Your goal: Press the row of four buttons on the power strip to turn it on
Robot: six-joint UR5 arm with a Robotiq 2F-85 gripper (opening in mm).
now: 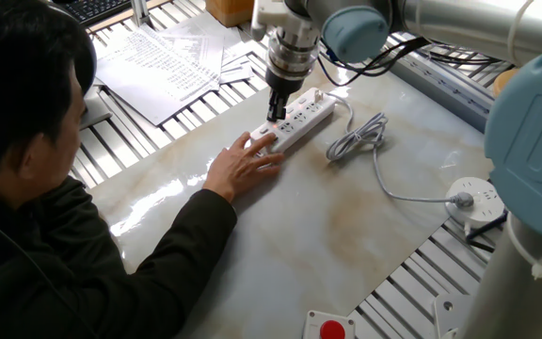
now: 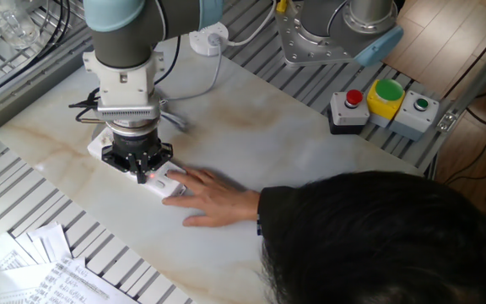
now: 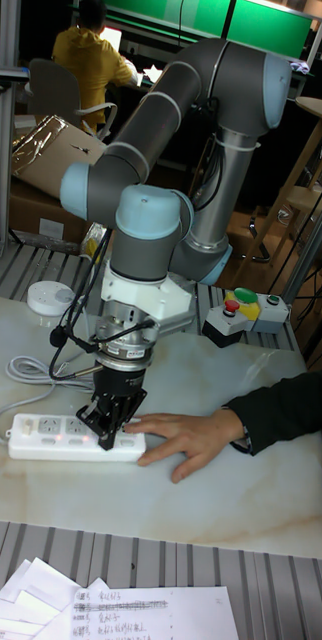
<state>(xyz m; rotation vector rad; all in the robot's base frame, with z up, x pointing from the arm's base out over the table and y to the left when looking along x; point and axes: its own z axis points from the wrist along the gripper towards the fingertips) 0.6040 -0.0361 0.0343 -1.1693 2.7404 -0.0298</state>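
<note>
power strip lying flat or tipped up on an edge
Flat: the power strip lies sockets-up on the table, a person's hand resting on one end, the claw over it.

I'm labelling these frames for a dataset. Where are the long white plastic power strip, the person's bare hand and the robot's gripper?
Long white plastic power strip [image 1: 310,113]: one fixed view, its socket face.
Person's bare hand [image 3: 186,437]: tall fixed view, back of the hand.
Gripper [image 3: 106,433]: tall fixed view, between the fingertips.

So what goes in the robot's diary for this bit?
gripper: down on power strip | person's hand: holding strip end | red light: on by fingertips
</note>
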